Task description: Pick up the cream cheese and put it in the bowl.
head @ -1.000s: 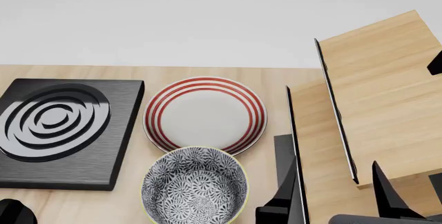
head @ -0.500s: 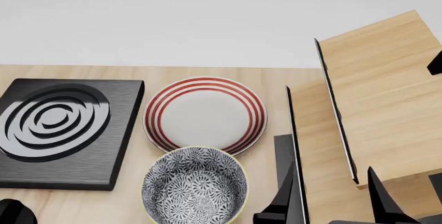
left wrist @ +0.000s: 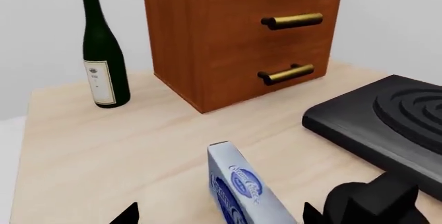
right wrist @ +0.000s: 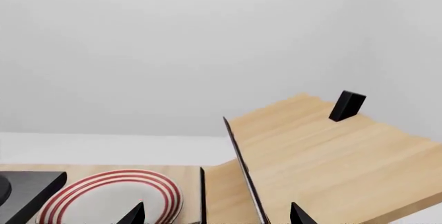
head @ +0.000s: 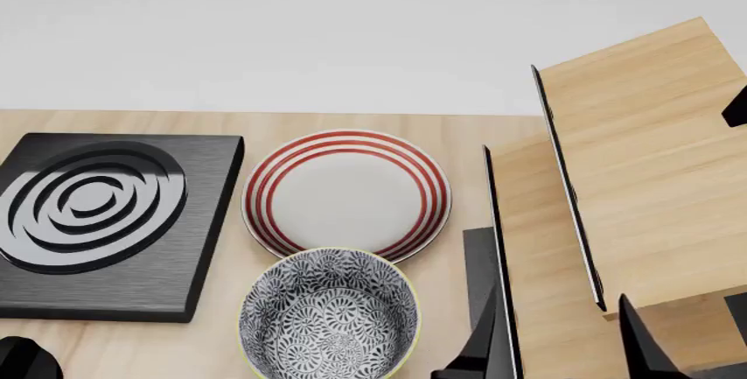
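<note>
Between the spread jaws of the left gripper (left wrist: pixel 219 216), in the left wrist view, the cream cheese (left wrist: pixel 243 190) is seen on the table (left wrist: pixel 103 151), one end toward the camera and its long axis running away toward the wooden drawer cabinet (left wrist: pixel 241 32). No contact with the box can be made out, so the jaws are taken as open around it rather than gripping. The box is not seen in the head view, where the bowl (head: pixel 329 316) stands just in front of the red-ringed plate (head: pixel 346 193). The right gripper (right wrist: pixel 215 214) is also open, holding nothing, beside the tilted wooden rack (head: pixel 631 186). The left arm is judged nearer, possibly needing only to close across the box's short width.
</note>
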Motion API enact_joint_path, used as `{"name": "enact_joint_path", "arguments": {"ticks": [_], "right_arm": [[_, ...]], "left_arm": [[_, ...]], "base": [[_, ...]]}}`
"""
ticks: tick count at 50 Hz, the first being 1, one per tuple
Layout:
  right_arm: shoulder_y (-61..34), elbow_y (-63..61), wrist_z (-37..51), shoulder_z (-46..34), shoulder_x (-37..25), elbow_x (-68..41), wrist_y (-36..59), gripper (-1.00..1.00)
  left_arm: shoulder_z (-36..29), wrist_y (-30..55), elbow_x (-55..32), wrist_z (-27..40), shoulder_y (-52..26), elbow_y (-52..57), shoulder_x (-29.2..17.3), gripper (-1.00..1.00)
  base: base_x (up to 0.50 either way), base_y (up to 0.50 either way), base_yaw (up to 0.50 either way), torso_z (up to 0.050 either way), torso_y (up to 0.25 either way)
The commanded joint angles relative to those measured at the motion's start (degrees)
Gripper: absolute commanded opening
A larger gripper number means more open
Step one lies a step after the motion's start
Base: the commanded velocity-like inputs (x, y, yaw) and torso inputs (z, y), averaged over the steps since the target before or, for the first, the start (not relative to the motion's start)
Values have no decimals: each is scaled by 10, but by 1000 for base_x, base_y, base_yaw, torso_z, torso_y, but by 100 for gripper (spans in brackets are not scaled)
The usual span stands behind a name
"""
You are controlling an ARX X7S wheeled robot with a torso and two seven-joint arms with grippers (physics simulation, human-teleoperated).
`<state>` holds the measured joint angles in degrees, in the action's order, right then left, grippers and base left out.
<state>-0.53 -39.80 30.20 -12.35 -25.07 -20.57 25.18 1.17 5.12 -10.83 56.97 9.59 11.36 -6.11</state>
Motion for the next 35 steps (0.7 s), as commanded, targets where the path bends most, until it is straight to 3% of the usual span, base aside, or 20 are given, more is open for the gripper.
{"name": "enact_joint_path", "arguments": {"ticks": [1,35], "right_arm": [[1,6,-3,-5,-1,1,-5,100],[3,20,-3,-13,-3,3,-14,100]], "left_arm": [[-15,-6,8,18,-13,-35,9,100],[-53,-10,-7,39,-79,-115,17,100]], "base": [[0,0,0,0,0],[0,0,0,0,0]]}}
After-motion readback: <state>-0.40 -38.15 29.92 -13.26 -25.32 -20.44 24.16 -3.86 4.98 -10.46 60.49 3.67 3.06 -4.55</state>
